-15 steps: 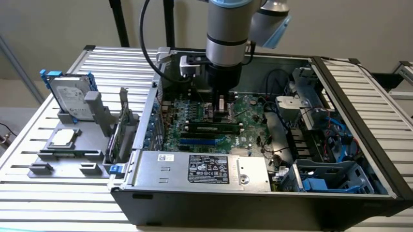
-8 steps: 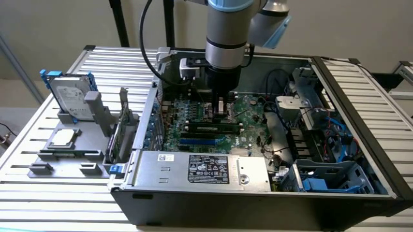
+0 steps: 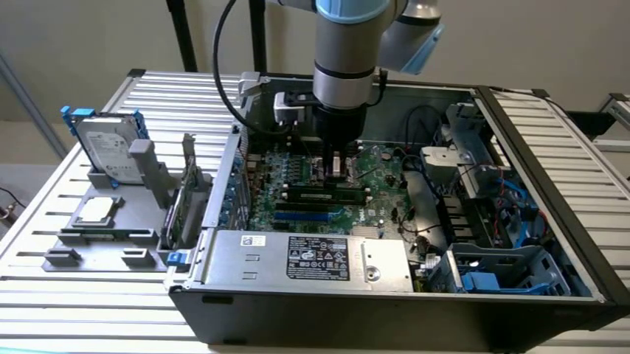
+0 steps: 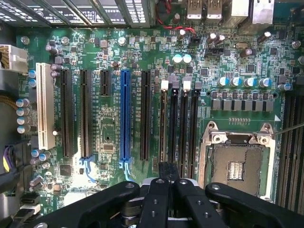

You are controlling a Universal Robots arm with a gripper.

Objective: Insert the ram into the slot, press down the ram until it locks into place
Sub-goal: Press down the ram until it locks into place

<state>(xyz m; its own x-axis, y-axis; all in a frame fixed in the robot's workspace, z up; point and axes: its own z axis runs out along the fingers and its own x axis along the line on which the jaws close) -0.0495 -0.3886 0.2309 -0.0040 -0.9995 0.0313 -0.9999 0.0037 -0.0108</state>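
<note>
The ram is a dark stick with a pale label, standing on edge in one of the parallel black slots on the motherboard. In the wrist view its thin top edge seems to run along the black slot row's outermost socket, beside the long expansion slots. My gripper hangs straight down over the row, just behind the ram's middle in the exterior view. Its fingers are pressed together, so the gripper is shut with nothing between them. I cannot tell whether the tips touch the ram.
The open computer case rings the motherboard, with a power supply at the front and cables on the exterior view's right. An empty processor socket sits beside the slots. A fixture with a hard drive stands outside.
</note>
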